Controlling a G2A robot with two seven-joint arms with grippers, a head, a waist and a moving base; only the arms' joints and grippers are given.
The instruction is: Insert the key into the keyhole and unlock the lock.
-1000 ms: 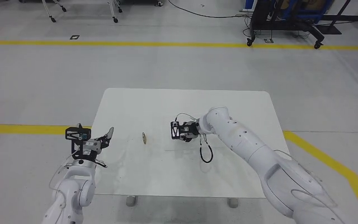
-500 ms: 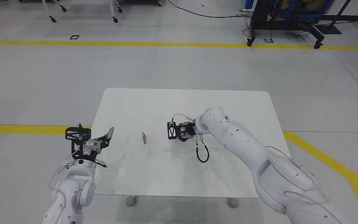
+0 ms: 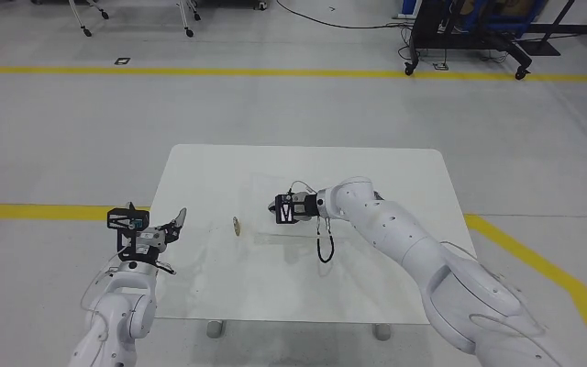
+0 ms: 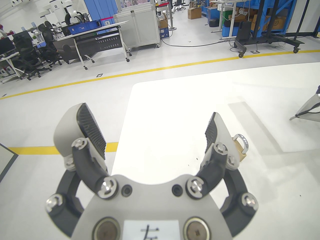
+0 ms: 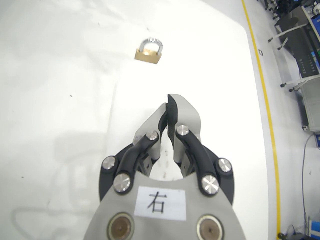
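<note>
A small brass padlock (image 3: pixel 237 226) with a silver shackle stands upright on the white table (image 3: pixel 385 174), left of centre. It also shows past my left fingers (image 4: pixel 240 146) and ahead of my right fingers (image 5: pixel 148 52). My left gripper (image 3: pixel 179 220) hovers open and empty at the table's left edge (image 4: pixel 150 116). My right gripper (image 3: pixel 280 209) is shut (image 5: pixel 168 101) a short way right of the padlock. A thin clear plastic sheet (image 4: pixel 306 111) rises off the table to its fingertips. I cannot make out a key.
A black cable loop (image 3: pixel 322 248) hangs from the right wrist above the table's middle. The clear sheet's faint outline (image 3: pixel 266 188) spreads over the table to the right of the padlock. Yellow floor lines run around the table.
My right gripper has slid a little left and toward the table's far side, closing, and the clear sheet's outline now shows lifted. The left arm and the padlock have not moved.
</note>
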